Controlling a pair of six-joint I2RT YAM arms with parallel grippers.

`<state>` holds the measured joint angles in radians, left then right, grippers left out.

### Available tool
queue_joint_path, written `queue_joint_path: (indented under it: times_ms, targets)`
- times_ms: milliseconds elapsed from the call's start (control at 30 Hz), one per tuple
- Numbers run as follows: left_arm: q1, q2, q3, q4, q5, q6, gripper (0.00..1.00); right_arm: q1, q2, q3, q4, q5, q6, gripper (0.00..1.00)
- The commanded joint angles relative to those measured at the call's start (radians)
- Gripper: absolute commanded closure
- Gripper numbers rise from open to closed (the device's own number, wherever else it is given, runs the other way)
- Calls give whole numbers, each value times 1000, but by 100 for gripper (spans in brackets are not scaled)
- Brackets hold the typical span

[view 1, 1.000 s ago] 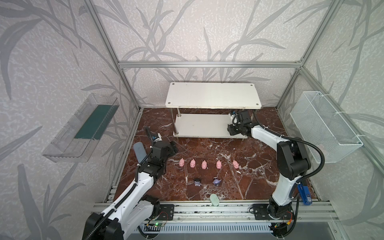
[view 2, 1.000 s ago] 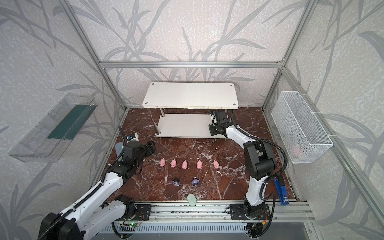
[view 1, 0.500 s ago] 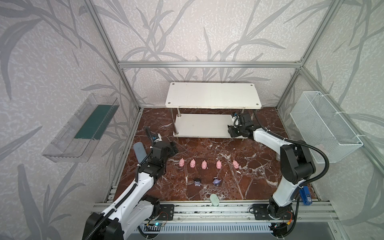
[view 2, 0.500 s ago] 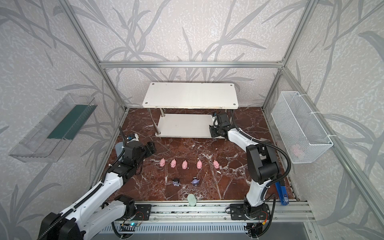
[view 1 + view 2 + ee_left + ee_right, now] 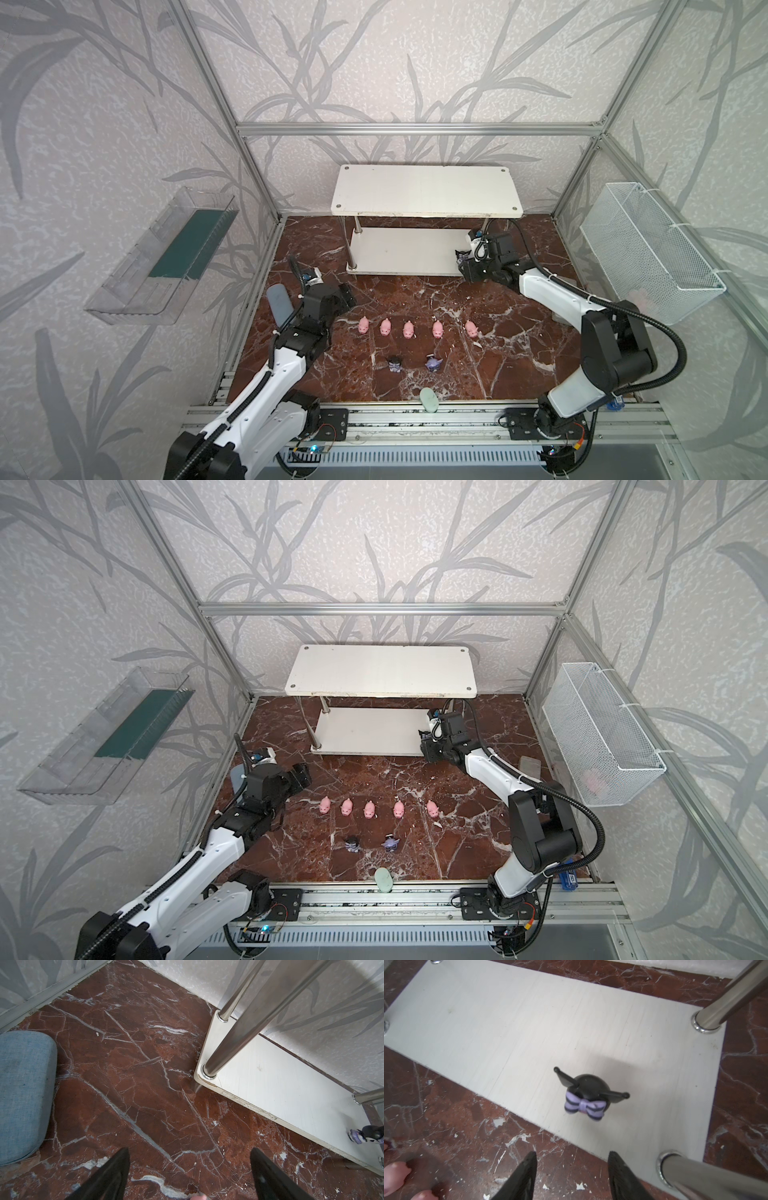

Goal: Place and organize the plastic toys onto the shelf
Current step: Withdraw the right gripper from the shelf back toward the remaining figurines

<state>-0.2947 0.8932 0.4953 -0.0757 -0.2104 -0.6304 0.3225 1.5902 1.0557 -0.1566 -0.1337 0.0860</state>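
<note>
now your right gripper [image 5: 572,1155] sits released, clear of the figurine [image 5: 588,1095] standing on the bottom board of the shelf [image 5: 488,1022]; left gripper [image 5: 189,1152] gapes empty over the floor [image 5: 124,1064].

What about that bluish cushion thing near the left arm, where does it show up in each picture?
Top view: pad just left of the left arm.
Top view: pad in the same spot, half hidden behind that arm.
Left wrist: pad at the picture's left edge.
Right wrist: not in it.
Shared landmark: the shelf's lower board, seen in all four.
</note>
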Motion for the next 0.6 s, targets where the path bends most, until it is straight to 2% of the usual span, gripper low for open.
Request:
queue_joint_path:
  times_ms: [0,233,400,567]
  targets:
    - [-6,-31,-20,-32,-15,-23,12,-11,-91,-46,58,-36,57,43]
    - [-17,-79,-4,-123,-27,-25,11,-2,-296,-186,52,-67,82,43]
    - [-60,-116,-7,-175,-53,-56,11,17,-456,-289,-4,-54,94,43]
    - [-119,-139,-16,-199,-86,-81,11,94,-638,-401,-53,-27,124,43]
